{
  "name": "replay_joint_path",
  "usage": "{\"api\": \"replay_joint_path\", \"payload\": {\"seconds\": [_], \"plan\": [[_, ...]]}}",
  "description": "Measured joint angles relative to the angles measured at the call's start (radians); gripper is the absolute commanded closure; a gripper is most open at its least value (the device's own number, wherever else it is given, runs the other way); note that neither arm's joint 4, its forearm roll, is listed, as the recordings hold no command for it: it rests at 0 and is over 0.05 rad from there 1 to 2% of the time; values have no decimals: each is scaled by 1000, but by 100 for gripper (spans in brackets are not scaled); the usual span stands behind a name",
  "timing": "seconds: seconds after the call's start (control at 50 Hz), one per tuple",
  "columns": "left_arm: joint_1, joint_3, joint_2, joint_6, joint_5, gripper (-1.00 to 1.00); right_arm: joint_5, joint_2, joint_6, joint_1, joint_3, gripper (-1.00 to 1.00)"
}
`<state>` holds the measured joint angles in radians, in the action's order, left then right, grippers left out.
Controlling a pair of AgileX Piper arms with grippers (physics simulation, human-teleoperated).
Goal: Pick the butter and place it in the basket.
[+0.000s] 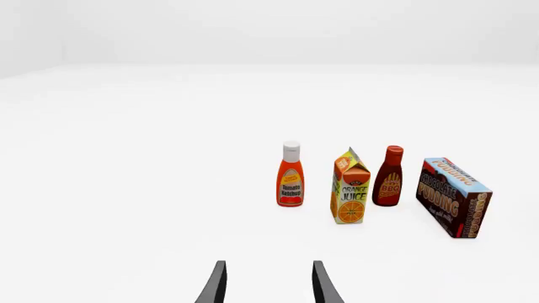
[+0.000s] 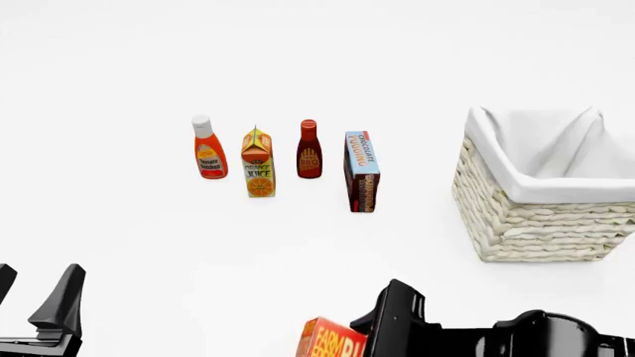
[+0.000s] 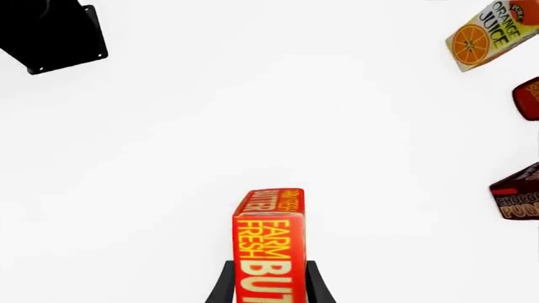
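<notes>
The butter (image 2: pixel 332 341), a red-orange box with cream lettering, sits at the near edge of the front view, gripped by my right gripper (image 2: pixel 369 335). In the right wrist view the two fingers close on the sides of the butter (image 3: pixel 267 240), with the right gripper (image 3: pixel 267 284) shut on it. The cream wicker basket (image 2: pixel 536 216) with white cloth lining stands at the right, far from the butter. My left gripper (image 2: pixel 35 291) is at the near left, open and empty, its fingers apart in the left wrist view (image 1: pixel 267 285).
A row stands mid-table: tomato ketchup bottle (image 2: pixel 207 149), orange juice carton (image 2: pixel 258 163), BBQ sauce bottle (image 2: pixel 308 150) and chocolate pudding box (image 2: pixel 362 172). All show in the left wrist view, pudding box (image 1: pixel 455 197) nearest the basket side. Part of the left arm (image 3: pixel 52 35) shows in the right wrist view.
</notes>
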<state>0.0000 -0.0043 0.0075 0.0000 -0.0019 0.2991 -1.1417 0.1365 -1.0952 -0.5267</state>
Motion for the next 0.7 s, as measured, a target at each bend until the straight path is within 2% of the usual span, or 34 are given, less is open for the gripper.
{"api": "replay_joint_path", "payload": {"seconds": [0.4, 0.7], "plan": [[0, 0, 0, 0, 0, -100, 179, 66, 43, 30, -161, 100], [0, 0, 0, 0, 0, -100, 235, 75, 77, 102, -303, 100]]}}
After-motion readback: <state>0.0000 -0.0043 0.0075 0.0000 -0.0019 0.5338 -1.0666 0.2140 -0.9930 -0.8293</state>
